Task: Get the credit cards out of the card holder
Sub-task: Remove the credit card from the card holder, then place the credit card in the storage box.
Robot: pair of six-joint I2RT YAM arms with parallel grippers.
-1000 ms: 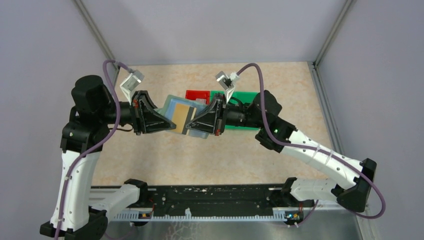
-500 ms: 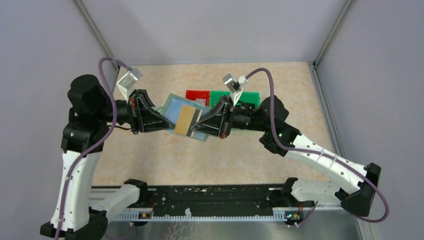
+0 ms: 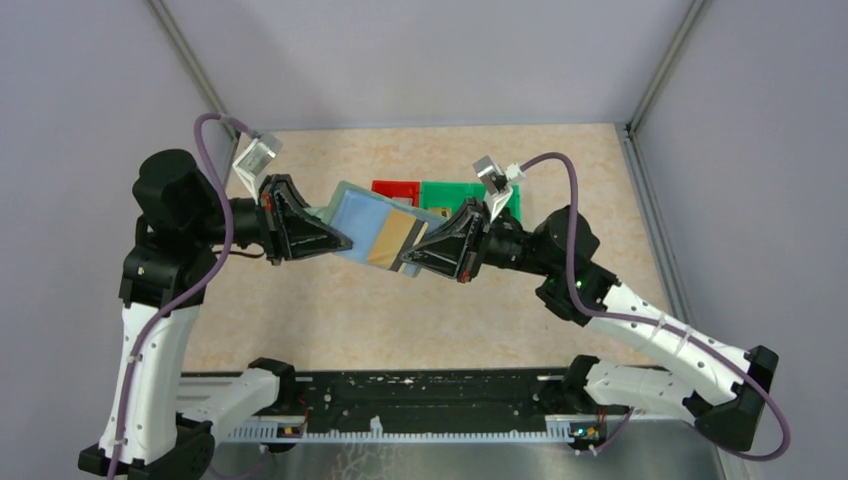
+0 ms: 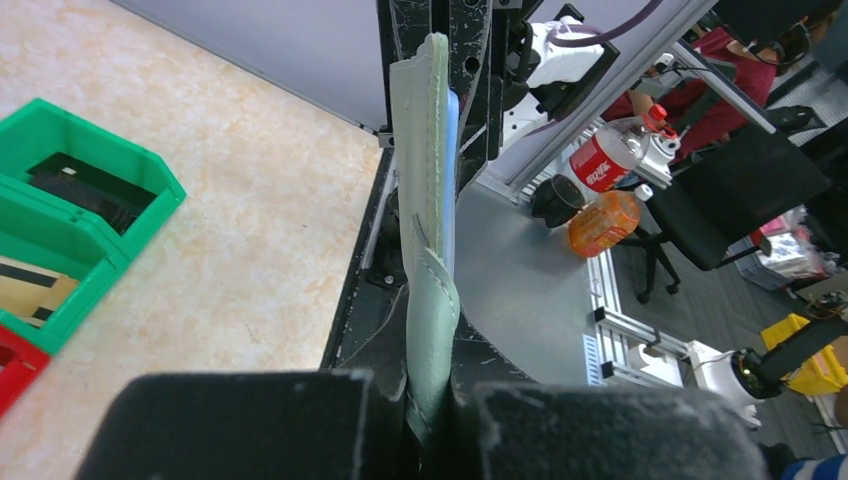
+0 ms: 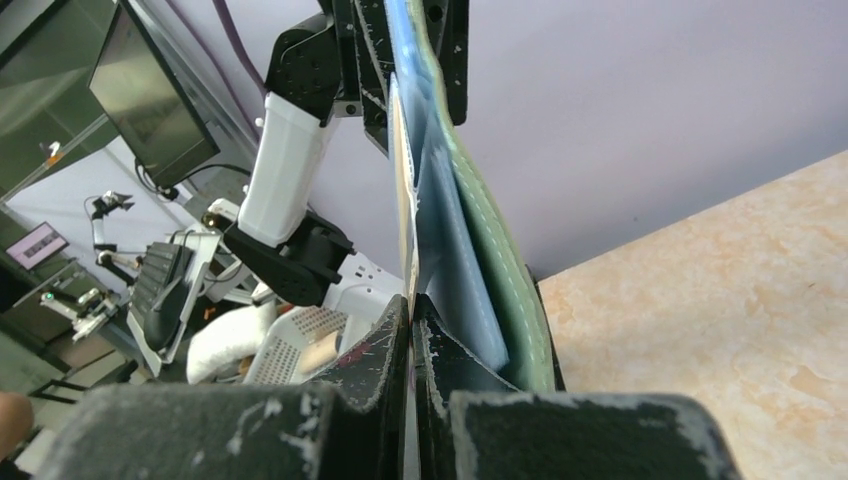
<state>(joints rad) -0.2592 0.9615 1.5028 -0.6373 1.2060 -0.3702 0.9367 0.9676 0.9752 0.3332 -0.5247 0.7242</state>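
Card holder (image 3: 347, 198), a flat pale grey-green folding wallet with blue inner pockets, hangs tilted in the air above the beige stone-patterned desk (image 3: 330, 310), between the two arms. The left claw (image 3: 336, 236) is clamped tight on its left edge. The right claw (image 3: 411, 258) is pinched on a thin tan plastic credit card (image 3: 400, 232) sticking partway out of a pocket. A red plastic bin (image 3: 394, 189) and a green plastic bin (image 3: 450, 191) sit on the desk behind.

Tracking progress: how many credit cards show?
3: a tan one in the right gripper, against the card holder; a dark one and a striped one in the green bin. Others may hide.
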